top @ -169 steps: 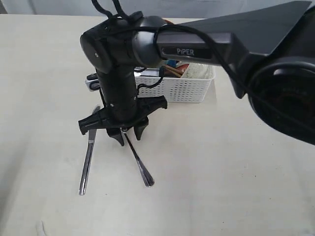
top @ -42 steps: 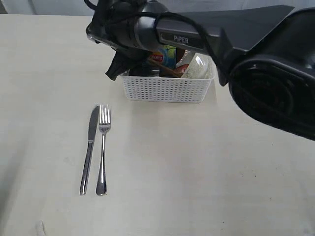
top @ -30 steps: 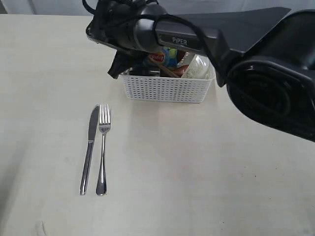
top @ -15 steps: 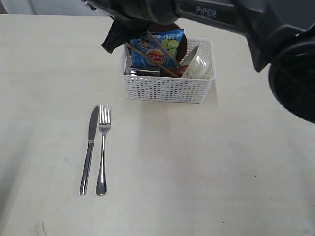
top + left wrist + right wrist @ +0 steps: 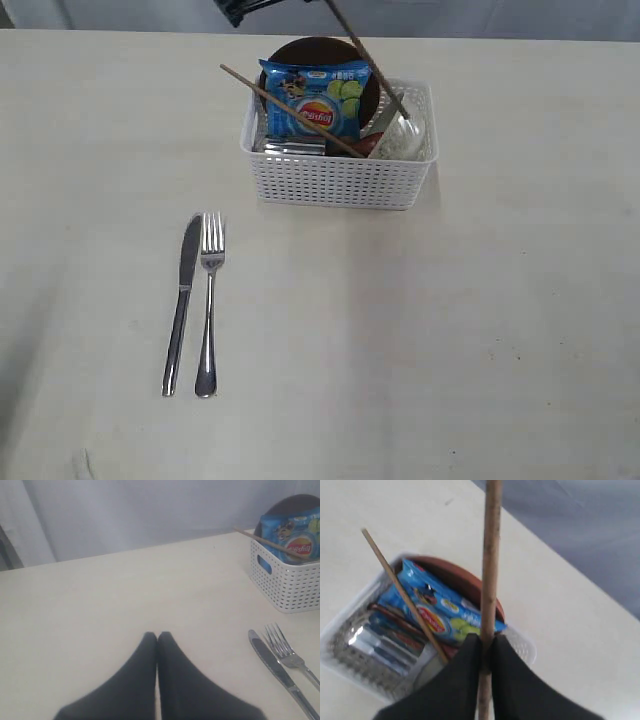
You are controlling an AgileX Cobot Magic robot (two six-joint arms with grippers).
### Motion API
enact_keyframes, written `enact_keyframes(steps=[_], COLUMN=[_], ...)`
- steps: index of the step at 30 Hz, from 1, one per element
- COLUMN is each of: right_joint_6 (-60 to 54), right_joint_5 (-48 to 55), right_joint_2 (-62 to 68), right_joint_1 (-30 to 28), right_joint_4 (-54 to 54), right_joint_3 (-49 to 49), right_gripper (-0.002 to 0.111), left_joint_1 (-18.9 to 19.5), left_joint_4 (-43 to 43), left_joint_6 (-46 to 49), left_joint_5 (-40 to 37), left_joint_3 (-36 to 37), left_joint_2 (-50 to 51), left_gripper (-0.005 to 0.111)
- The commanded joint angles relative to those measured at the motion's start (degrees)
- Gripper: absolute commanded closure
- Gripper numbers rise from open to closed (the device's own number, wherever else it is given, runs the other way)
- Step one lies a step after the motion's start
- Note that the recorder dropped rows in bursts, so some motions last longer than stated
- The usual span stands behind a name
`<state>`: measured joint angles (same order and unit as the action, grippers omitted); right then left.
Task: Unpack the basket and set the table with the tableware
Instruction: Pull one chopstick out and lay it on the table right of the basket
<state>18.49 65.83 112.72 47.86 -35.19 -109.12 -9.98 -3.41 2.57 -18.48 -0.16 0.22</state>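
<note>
The white basket (image 5: pixel 335 182) stands at the table's (image 5: pixel 420 330) far middle. In it are a dark brown plate (image 5: pixel 318 50), a bowl (image 5: pixel 405 140), a steel mug (image 5: pixel 290 147) and a blue crisp bag (image 5: pixel 312 100). One chopstick (image 5: pixel 290 110) lies slanted across the bag. My right gripper (image 5: pixel 486 640) is shut on the other chopstick (image 5: pixel 489 555), which hangs above the basket with its lower tip (image 5: pixel 400 108) over the bowl. A knife (image 5: pixel 180 305) and fork (image 5: pixel 208 305) lie side by side on the left. My left gripper (image 5: pixel 157 636) is shut and empty, well above the table.
Only a dark piece of the right arm (image 5: pixel 250 8) shows at the exterior view's top edge. A grey curtain (image 5: pixel 150 510) hangs behind the table's far edge.
The right arm has risen almost out of the exterior view, lifting one chopstick up from the basket. The bag and the other chopstick are now uncovered.
</note>
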Motion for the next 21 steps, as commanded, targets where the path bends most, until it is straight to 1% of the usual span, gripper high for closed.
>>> enact_keyframes(steps=[1,3,6,15,19,21], right_joint_6=[-1.95,-2.42,-2.27,-1.61,-3.07,-5.55], right_joint_5=[4.13,4.13,4.13,4.13,3.8,-0.38], right_joint_2=[-1.41,-2.01,-4.34,-14.2,-16.11,-15.81], right_joint_1=[-4.07,-6.16,-9.61,-17.63,-23.34,-25.98], right_joint_4=[8.34,12.12,17.27,19.93,28.79,34.36], right_joint_3=[0.93,2.47,7.57,25.87,36.17,41.88], right_gripper=[0.109,0.109,0.109,0.109,0.109,0.109], left_joint_1=[0.14,0.14,0.14,0.14,0.14,0.14], left_joint_4=[0.49,0.49,0.49,0.49,0.49,0.49], left_joint_6=[-0.02,-0.02,-0.02,-0.02,-0.02,-0.02], left_joint_5=[0.03,0.03,0.03,0.03,0.03,0.03], left_joint_3=[0.16,0.16,0.16,0.16,0.16,0.16], left_joint_2=[-0.22,-0.22,-0.22,-0.22,-0.22,-0.22], left_gripper=[0.107,0.107,0.107,0.107,0.107,0.107])
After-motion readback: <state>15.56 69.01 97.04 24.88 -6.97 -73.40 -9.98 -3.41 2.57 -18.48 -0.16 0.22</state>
